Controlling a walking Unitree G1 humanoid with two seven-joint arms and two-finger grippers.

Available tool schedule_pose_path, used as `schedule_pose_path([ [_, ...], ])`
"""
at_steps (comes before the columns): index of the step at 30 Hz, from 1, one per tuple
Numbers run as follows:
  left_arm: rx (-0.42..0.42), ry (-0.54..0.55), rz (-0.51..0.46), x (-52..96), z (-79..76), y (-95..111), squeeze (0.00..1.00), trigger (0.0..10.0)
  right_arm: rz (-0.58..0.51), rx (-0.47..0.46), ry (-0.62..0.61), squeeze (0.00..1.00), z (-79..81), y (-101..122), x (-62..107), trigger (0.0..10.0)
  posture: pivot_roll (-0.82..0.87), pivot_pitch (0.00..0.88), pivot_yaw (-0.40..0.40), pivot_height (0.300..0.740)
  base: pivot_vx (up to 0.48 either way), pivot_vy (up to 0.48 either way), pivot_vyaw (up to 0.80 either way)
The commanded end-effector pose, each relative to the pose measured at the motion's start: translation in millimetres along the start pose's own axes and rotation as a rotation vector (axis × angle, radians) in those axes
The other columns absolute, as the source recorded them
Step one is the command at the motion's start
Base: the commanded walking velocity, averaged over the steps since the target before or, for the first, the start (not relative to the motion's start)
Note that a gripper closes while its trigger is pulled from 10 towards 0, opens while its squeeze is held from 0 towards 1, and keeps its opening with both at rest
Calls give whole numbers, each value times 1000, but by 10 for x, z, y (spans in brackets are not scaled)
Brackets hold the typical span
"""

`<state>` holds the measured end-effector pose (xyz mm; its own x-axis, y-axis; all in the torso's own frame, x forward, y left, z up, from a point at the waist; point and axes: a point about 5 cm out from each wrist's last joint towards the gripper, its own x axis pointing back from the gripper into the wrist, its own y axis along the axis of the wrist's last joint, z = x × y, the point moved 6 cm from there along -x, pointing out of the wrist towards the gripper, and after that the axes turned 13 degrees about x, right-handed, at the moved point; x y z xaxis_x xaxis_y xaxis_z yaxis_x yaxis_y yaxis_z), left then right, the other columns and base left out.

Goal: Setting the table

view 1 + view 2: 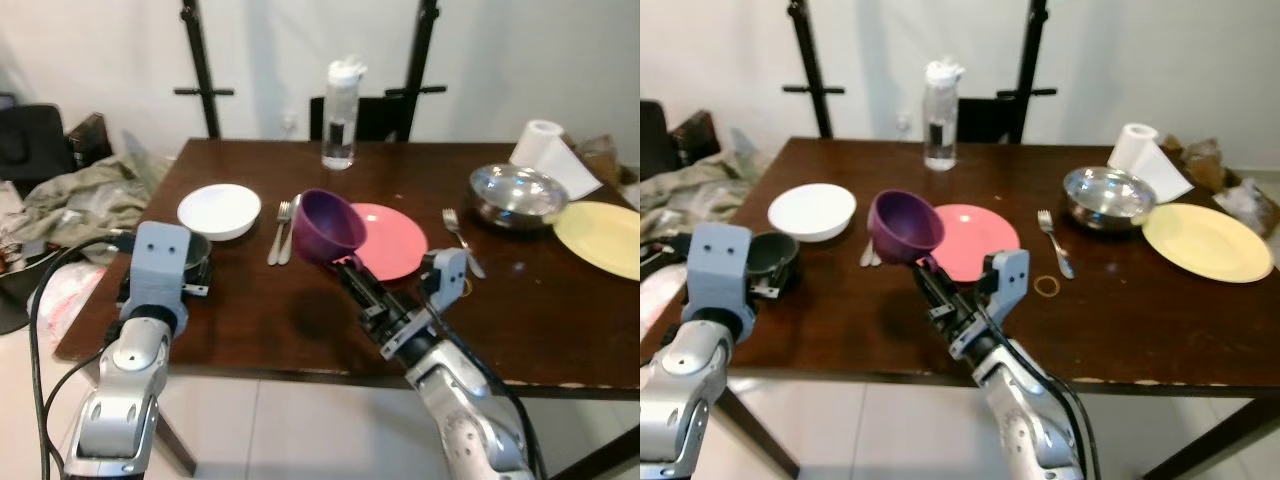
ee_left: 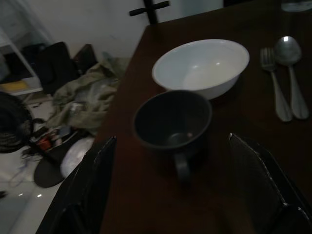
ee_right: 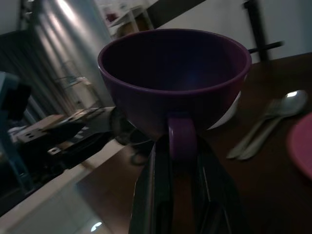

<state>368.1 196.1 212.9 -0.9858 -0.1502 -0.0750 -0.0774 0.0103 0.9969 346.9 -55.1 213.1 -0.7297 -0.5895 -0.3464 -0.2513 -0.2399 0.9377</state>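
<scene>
My right gripper [image 1: 345, 268] is shut on the handle of a purple cup [image 1: 327, 225], holding it tilted in the air above the left edge of the pink plate [image 1: 390, 240]. In the right wrist view the purple cup [image 3: 173, 78] has its handle pinched between the two fingers [image 3: 156, 190]. My left gripper [image 2: 175, 161] is open, its fingers on either side of a dark cup [image 2: 173, 122] near the table's left edge. Just behind the dark cup [image 1: 192, 252] sits a white bowl [image 1: 219, 210].
A fork and spoon [image 1: 282, 232] lie between the bowl and the pink plate. Another fork [image 1: 462, 240], a steel bowl [image 1: 518, 195], a yellow plate [image 1: 603, 238], a paper roll [image 1: 540, 145] and a water bottle [image 1: 340, 115] stand on the dark table [image 1: 300, 320]. Clutter lies on the floor at left.
</scene>
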Motion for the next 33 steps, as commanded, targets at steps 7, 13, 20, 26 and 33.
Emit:
schedule_pose_path([
  [7,-31,2,5,-15,9,-67,0,10000,-19,37,-81,0,-144,57,19,10000,133,51,105,740,103,0,320],
  [13,-35,-9,-6,-36,-10,-51,0,10000,-64,67,-152,0,-280,182,18,10000,132,53,106,740,465,0,0],
  [20,-33,-18,-14,-43,-26,-43,0,10000,-64,106,-186,0,-329,201,24,10000,132,59,107,740,469,0,0],
  [26,-33,-26,-24,-43,-42,-25,0,10000,-43,187,-269,0,-486,204,52,10000,132,62,108,740,472,0,0],
  [33,-32,-34,-29,-36,-56,-20,0,10000,-26,262,-370,0,-693,222,123,10000,132,62,108,740,476,0,0],
])
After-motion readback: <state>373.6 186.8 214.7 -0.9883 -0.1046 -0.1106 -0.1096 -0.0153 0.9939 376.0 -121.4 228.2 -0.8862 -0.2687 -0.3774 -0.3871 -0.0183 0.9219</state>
